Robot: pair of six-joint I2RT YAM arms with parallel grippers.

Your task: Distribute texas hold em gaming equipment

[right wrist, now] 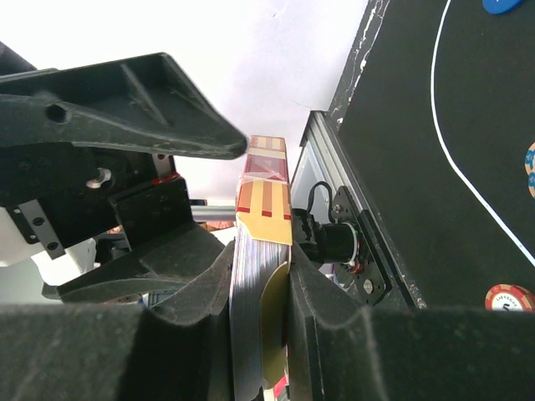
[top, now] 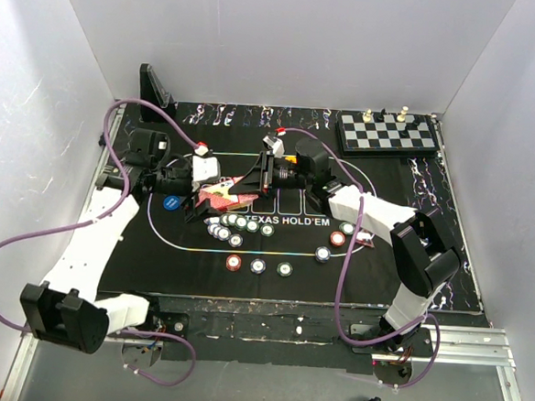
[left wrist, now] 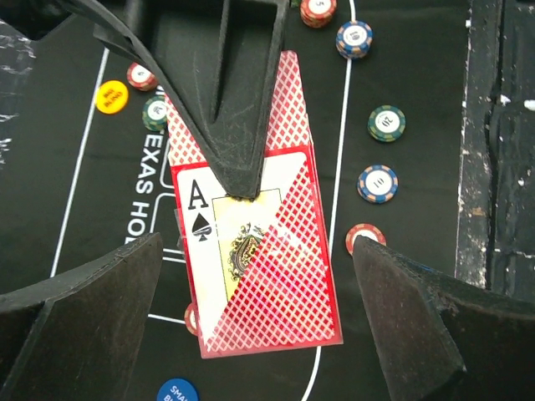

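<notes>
A red-patterned card box (left wrist: 267,276) with an ace of spades printed on it hangs above the mat. My right gripper (right wrist: 261,280) is shut on it, and the playing cards' edges (right wrist: 249,276) show at the box's open yellow flap. My left gripper (left wrist: 255,251) stands wide open with a finger on either side of the box's free end, touching nothing. In the top view both grippers, left (top: 213,188) and right (top: 243,186), meet over the mat's left half. Poker chips (top: 258,267) lie in a row and a cluster (top: 229,225). A blue button disc (top: 168,203) and a yellow one (left wrist: 110,96) lie flat.
A black felt mat (top: 382,264) printed TEXAS HOLD'EM covers the table. A chessboard (top: 387,131) with a few pieces sits at the back right. A black stand (top: 154,87) rises at the back left. White walls close in three sides.
</notes>
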